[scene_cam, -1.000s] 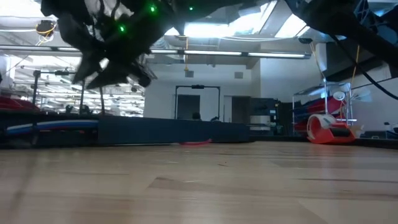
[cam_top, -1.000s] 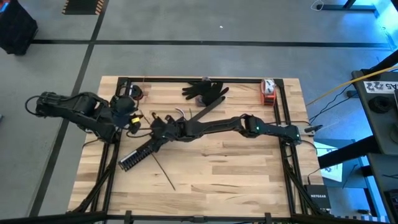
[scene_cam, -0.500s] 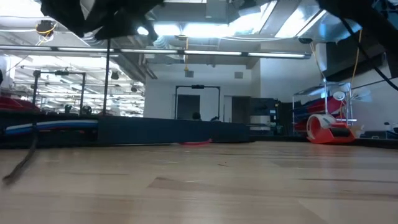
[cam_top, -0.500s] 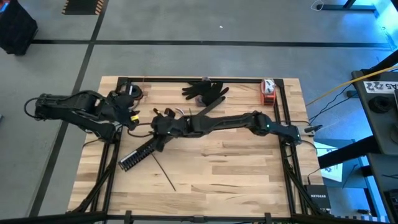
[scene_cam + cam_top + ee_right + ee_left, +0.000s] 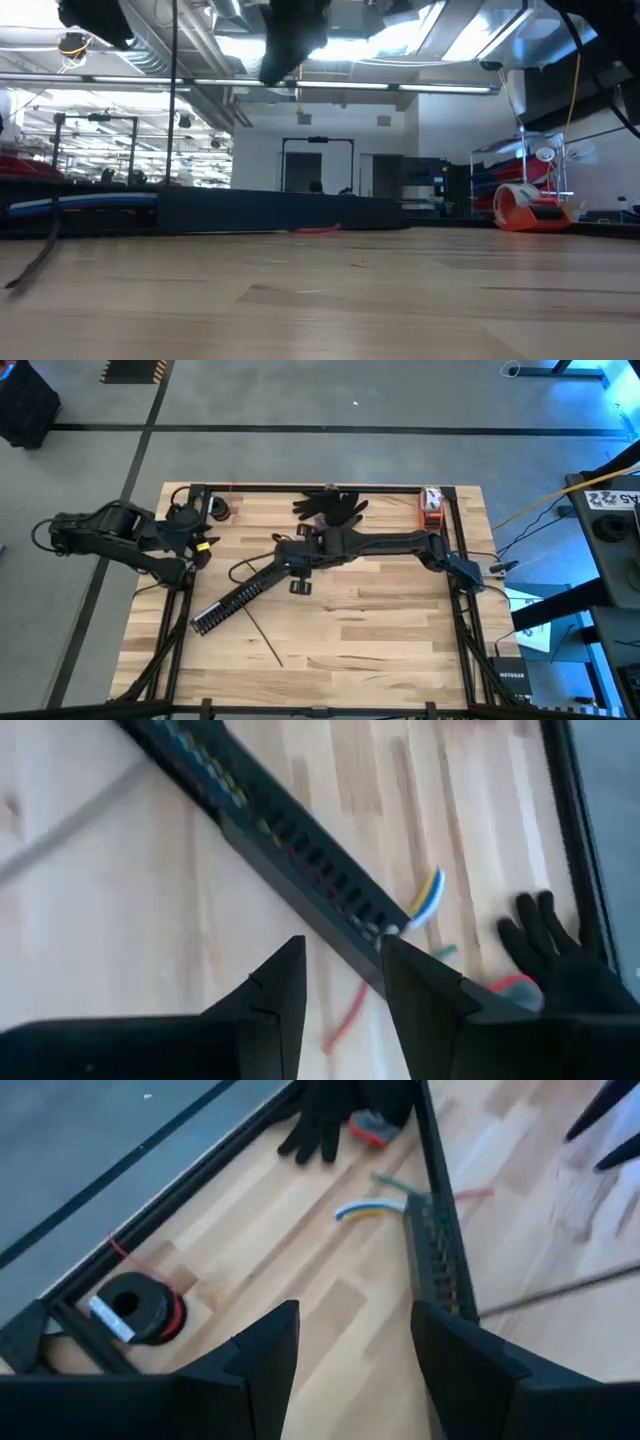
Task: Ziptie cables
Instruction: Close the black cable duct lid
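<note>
- Two pincers, both empty. My right pincer (image 5: 343, 942) hangs over the middle of the desk (image 5: 400, 640) with its fingers a little apart. My left pincer (image 5: 355, 1308) waits at the desk's left edge, spread wider.
- The ziptie (image 5: 263, 637) lies flat on bare wood toward the front edge, running right up to the comb-slotted bar (image 5: 245, 592).
- Its long axis runs on a diagonal, one tip toward the bar and the other toward the front edge.
- To lift it well, I judge I should come straight down with my fingers set across that diagonal. I should pinch near one tip, so the rest stays free for threading.
- The cables (image 5: 370, 1208) lie farther back as a few short coloured wires at the bar's far end, before the black glove (image 5: 330, 507).
</note>
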Controlling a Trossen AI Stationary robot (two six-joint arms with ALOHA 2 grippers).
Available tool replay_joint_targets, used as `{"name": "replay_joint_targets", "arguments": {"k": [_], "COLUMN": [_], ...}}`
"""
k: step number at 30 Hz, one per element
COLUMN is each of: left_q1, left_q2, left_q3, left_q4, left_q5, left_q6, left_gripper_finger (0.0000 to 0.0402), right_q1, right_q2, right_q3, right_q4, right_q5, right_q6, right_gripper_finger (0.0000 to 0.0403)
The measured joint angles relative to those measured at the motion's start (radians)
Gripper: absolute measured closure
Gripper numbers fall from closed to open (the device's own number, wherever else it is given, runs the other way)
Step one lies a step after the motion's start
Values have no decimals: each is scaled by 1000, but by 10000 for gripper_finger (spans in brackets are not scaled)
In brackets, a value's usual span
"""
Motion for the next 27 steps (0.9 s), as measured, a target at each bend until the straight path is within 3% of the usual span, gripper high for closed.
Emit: {"name": "replay_joint_targets", "arguments": {"k": [7,12,17,20,27], "left_q1": [2,2,-51,-155,-370], "left_q2": [62,217,357,400,468], "left_q3": [-27,-33,-33,-55,-112], "left_q4": [271,290,150,121,223], "left_q5": [74,169,330,336,304], "left_q6": [137,159,-21,-100,-315], "left_gripper_finger": [211,179,146,142,155], "right_q1": [-65,-129,-192,-226,-260], "right_q2": [0,-6,-74,-104,-114], "right_q3": [-103,-136,-198,-223,-236], "right_q4": [21,13,28,45,60], "right_q5": [-145,-282,-333,-364,-448], "right_q6": [-170,-283,-345,-352,-406], "right_gripper_finger": [279,279,279,279,279]}}
